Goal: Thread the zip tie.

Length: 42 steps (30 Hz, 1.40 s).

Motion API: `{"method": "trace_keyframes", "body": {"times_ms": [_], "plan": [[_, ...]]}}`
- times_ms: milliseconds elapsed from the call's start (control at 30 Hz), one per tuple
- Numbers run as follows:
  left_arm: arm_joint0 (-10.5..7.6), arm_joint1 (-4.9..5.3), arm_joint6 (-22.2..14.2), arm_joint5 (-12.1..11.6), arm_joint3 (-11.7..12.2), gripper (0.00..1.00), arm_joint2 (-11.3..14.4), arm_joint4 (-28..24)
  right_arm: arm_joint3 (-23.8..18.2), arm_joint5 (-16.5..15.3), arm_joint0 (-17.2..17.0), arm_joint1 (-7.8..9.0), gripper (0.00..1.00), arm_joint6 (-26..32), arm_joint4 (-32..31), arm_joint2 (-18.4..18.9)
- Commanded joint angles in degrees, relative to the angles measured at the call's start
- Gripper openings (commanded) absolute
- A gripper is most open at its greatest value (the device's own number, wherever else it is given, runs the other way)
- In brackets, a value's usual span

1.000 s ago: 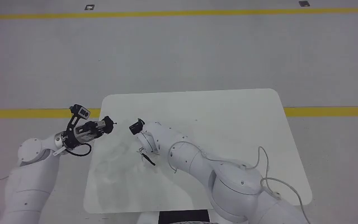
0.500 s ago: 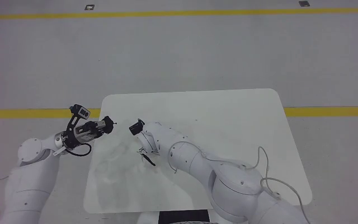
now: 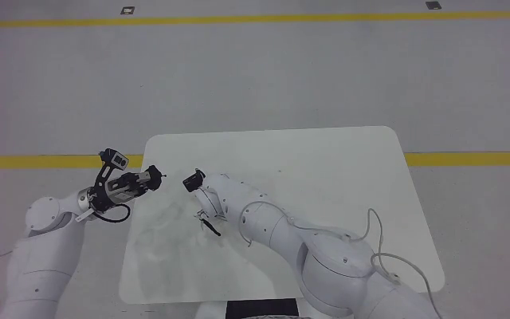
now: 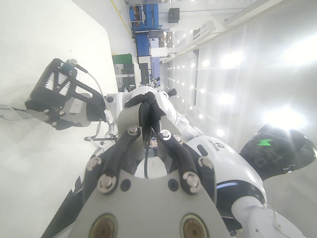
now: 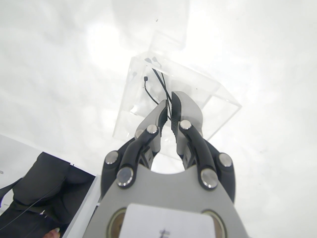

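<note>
A clear plastic box (image 5: 198, 92) stands on the white table (image 3: 335, 175) with several black zip ties (image 5: 148, 90) inside. My right gripper (image 5: 169, 106) hangs over the box's open top. Its fingers are slightly apart around the straps of black zip ties in the box. From above, the right gripper (image 3: 210, 226) points down near the table's left part. My left gripper (image 3: 158, 177) is held level over the table's left edge, to the left of the right wrist. It (image 4: 148, 102) is shut on a black zip tie, with a thin strap (image 4: 146, 149) trailing back between the fingers.
The right arm's black wrist camera mount (image 4: 59, 92) sits close in front of the left gripper. The clear box (image 3: 163, 231) is faint against the table's left half. The table's right half (image 3: 358, 207) is bare.
</note>
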Motion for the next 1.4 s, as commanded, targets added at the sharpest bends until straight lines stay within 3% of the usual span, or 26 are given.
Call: {"method": "trace_keyframes", "body": {"times_ms": [0, 633, 867, 1000, 1367], "plan": [[0.0, 0.0, 0.0, 0.0, 0.0, 0.0, 0.0, 0.0, -0.2, 0.0, 0.0, -0.01, 0.08, 0.1, -0.2, 0.0], [0.0, 0.0, 0.0, 0.0, 0.0, 0.0, 0.0, 0.0, -0.4, -0.8, -0.6, -0.03, 0.11, 0.8, -1.1, 0.0], [0.0, 0.0, 0.0, 0.0, 0.0, 0.0, 0.0, 0.0, -0.2, -0.6, -0.6, -0.05, 0.09, 1.1, -1.0, 0.0], [0.0, 0.0, 0.0, 0.0, 0.0, 0.0, 0.0, 0.0, -0.1, -0.3, -0.5, -0.05, 0.0, 1.1, -0.9, 0.0], [0.0, 0.0, 0.0, 0.0, 0.0, 0.0, 0.0, 0.0, 0.1, 1.6, 0.9, 0.08, 0.0, 1.0, -0.2, 0.0]]}}
